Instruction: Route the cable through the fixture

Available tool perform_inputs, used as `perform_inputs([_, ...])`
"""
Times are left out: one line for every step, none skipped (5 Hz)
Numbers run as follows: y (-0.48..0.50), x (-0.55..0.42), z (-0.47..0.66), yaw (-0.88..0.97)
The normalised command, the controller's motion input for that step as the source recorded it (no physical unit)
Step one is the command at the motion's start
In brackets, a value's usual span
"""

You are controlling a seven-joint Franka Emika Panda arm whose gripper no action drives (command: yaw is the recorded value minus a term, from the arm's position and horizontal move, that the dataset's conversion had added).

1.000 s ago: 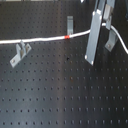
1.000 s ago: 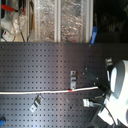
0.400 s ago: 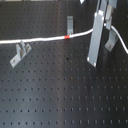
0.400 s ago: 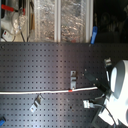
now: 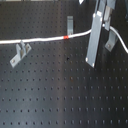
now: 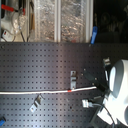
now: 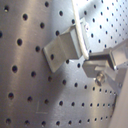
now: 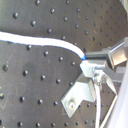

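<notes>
In the first exterior view, the cable (image 5: 45, 39) runs from the left edge across the upper part of the frame, its red band (image 5: 66, 37) just below an upright clip (image 5: 70, 24). It rises to the gripper (image 5: 98, 22) in the upper right. One more clip stands at the left, just below the cable, and another clip (image 5: 111, 42) is at the right.

In the second exterior view, the cable lies as a straight line in the lower half of the frame and ends at the gripper (image 6: 98, 86), right of centre, beside the white arm (image 6: 117, 90).

In the first wrist view, one grey clip (image 7: 65, 46) stands on the perforated board (image 7: 30, 90) in the lower half.

In the second wrist view, the cable enters the closed jaws at centre right; they grasp it. I judge the step is carrying the cable to a clip; the next move needs lowering it into the slot.
</notes>
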Motion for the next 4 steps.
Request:
perform_inputs([0.041,-0.044,0.35,0.0])
perform_inputs([0.033,-0.07,0.21,0.0])
perform_inputs([0.072,-0.329,0.0,0.0])
perform_inputs([0.05,-0.497,-0.01,0.0])
